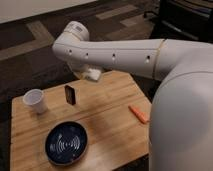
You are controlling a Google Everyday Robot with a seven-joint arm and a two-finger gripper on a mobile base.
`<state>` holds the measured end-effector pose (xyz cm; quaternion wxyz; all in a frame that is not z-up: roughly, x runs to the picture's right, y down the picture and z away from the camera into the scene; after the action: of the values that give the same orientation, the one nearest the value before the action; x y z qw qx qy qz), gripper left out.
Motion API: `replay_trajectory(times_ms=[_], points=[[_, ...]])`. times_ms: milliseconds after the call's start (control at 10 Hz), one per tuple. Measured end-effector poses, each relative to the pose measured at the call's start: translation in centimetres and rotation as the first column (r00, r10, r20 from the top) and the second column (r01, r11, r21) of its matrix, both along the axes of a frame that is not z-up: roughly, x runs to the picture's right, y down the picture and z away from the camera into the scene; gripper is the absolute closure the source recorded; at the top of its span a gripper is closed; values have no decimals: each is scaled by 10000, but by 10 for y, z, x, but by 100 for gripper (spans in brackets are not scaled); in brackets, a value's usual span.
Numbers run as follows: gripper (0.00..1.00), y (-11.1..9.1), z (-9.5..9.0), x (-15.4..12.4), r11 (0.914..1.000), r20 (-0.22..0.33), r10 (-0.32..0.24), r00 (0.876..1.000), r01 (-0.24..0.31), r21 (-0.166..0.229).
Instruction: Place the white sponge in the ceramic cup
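My gripper [88, 73] hangs under the white arm, above the back edge of the wooden table [110, 130]. It is shut on the white sponge [94, 75], a small white block held clear of the tabletop. The ceramic cup [35, 100], plain white and tapered, stands upright near the table's left edge, well to the left of the gripper and lower. The fingers are mostly hidden behind the arm and the sponge.
A small dark upright block [70, 94] stands between the cup and the gripper. A dark blue patterned plate [67, 143] lies at the front left. A thin orange stick [138, 113] lies at the right. The robot's white body [182, 125] covers the table's right side.
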<state>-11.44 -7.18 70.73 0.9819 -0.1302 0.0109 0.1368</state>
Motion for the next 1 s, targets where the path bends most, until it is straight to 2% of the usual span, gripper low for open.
replay_trajectory(times_ms=[300, 500, 600, 700, 800, 900, 1000], points=[[100, -1, 1, 1, 10000, -15, 3, 10000, -3, 6], [100, -20, 5, -16, 9955, -8, -889, 9960, 889, 318], [100, -33, 7, -37, 9833, 45, -1738, 9848, 1733, 552], [100, -38, 8, -55, 9710, 164, -2308, 9729, 2292, 683], [100, -39, 9, -82, 9471, 385, -3143, 9485, 3106, 808], [100, -33, 10, -113, 9148, 717, -4002, 9136, 3937, 898], [100, -24, 11, -142, 8776, 1117, -4783, 8710, 4694, 974]])
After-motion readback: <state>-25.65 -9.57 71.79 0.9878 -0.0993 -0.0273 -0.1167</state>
